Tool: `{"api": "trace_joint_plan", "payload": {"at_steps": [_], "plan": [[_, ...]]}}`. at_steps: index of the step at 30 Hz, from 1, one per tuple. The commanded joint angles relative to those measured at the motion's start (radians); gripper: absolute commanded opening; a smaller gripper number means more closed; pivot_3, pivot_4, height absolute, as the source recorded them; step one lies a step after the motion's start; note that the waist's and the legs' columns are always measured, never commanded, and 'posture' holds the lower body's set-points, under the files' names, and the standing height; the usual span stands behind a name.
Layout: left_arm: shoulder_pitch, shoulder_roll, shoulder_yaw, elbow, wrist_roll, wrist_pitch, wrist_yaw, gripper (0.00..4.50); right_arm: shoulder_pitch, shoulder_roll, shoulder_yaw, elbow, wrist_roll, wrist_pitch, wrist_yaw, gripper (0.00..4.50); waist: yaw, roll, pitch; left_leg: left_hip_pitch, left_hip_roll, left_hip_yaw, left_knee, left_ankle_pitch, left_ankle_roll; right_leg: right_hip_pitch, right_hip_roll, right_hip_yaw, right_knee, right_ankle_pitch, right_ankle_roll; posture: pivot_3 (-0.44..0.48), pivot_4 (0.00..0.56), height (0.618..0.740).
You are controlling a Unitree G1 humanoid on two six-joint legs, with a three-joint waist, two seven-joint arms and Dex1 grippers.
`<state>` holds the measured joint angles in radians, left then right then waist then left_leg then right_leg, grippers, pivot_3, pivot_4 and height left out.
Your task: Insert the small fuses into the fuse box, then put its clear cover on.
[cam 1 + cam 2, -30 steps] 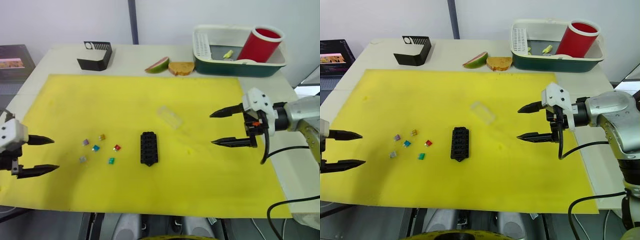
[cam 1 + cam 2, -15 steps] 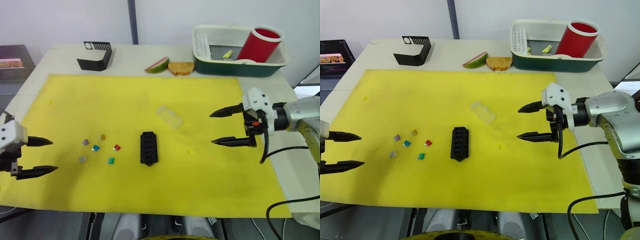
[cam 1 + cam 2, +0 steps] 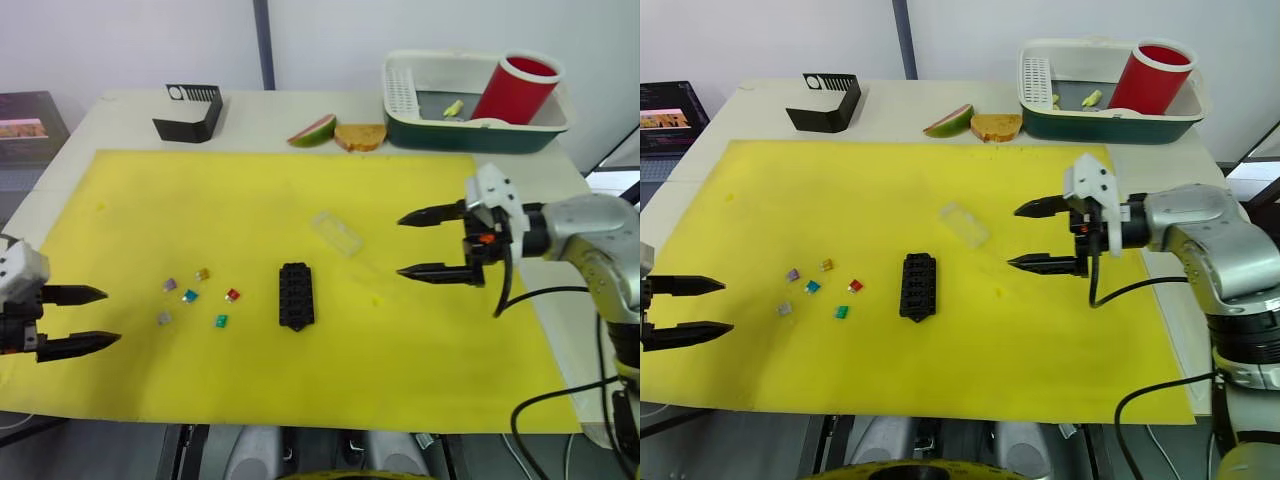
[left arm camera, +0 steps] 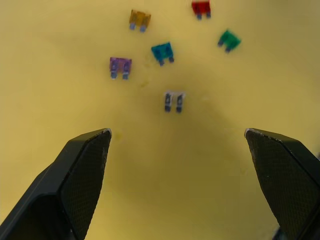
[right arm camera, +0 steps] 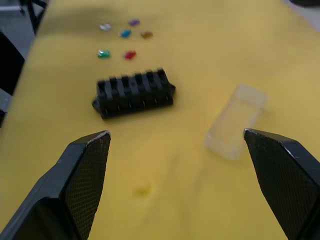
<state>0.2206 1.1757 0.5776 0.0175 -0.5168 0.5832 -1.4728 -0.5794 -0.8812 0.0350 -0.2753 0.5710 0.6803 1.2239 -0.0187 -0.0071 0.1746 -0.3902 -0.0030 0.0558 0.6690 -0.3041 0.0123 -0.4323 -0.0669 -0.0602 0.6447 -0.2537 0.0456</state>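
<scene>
Both grippers open and empty over the yellow mat [image 3: 250, 200].

Head view: the left gripper [image 3: 88, 319] is spread near the mat's left edge; the right gripper [image 3: 410, 243] is spread right of the clear cover [image 3: 337, 233]; the fuse box [image 3: 296, 296] lies mid-mat.
Left wrist view: six small fuses [image 4: 162, 51] lie loose beyond the fingers.
Right wrist view: box and cover lie apart.

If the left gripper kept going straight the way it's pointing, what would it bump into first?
Most likely the grey fuse. The open left gripper points across the yellow mat at the small fuses, and the grey one lies nearest. It may pass above it; height is unclear.
</scene>
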Motion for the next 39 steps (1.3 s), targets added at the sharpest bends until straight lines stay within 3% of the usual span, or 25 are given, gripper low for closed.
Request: {"api": "trace_joint_plan", "payload": {"at_steps": [1,7,10,12,20,27,39], "plan": [[0.011,-0.007,0.004,0.04,-0.042,0.087,-0.012,4.5,-0.061,0.059,0.035,-0.075,0.025,0.034,-0.049,4.48,0.0,0.0,0.0,0.0,0.0,0.0,0.0,0.0,0.0,0.0,0.0,0.0,0.001,0.0,0.0,0.0,0.15,0.74],[-0.054,-0.048,-0.097,0.144,-0.075,0.208,0.014,4.5,-0.133,0.187,0.155,-0.107,-0.029,0.028,-0.113,4.48,0.005,-0.001,-0.001,0.0,0.0,0.0,0.002,0.001,-0.001,-0.001,0.0,0.0,0.004,0.0,0.0,0.0,0.15,0.74],[-0.138,-0.075,-0.102,0.189,-0.124,0.32,0.064,3.64,-0.136,0.219,0.168,-0.121,-0.025,0.036,-0.137,4.5,0.01,-0.003,-0.002,-0.002,0.0,-0.001,0.004,0.001,-0.001,-0.001,0.0,0.0,0.004,0.0,0.0,0.0,0.15,0.74],[-0.179,-0.077,-0.101,0.209,-0.148,0.394,0.093,2.74,-0.123,0.218,0.172,-0.137,-0.025,0.036,-0.141,4.5,0.007,-0.003,-0.002,-0.004,0.0,-0.003,0.009,0.0,0.001,-0.001,0.0,0.0,0.005,0.0,0.0,0.0,0.15,0.74],[-0.253,-0.035,-0.122,0.287,-0.18,0.533,0.098,2.74,-0.075,0.218,0.18,-0.186,-0.026,0.037,-0.164,4.5,0.001,-0.004,-0.002,-0.005,0.0,-0.002,0.012,-0.001,0.002,-0.001,0.0,0.0,0.006,0.0,0.0,0.0,0.15,0.74],[-0.296,-0.065,-0.214,0.224,-0.213,0.608,0.108,2.74,-0.063,0.23,0.185,-0.196,-0.039,0.025,-0.189,4.5,0.003,-0.004,-0.002,-0.005,0.0,-0.002,0.012,-0.001,0.002,-0.001,0.0,0.001,0.006,0.0,0.0,0.0,0.15,0.74],[-0.399,-0.115,-0.345,0.281,-0.177,0.554,0.129,2.74,-0.064,0.222,0.172,-0.231,-0.021,0.057,-0.22,4.5,0.004,-0.004,-0.002,-0.004,0.0,-0.002,0.012,-0.001,0.002,-0.001,0.0,0.001,0.006,0.0,0.0,0.0,0.15,0.74]]}}
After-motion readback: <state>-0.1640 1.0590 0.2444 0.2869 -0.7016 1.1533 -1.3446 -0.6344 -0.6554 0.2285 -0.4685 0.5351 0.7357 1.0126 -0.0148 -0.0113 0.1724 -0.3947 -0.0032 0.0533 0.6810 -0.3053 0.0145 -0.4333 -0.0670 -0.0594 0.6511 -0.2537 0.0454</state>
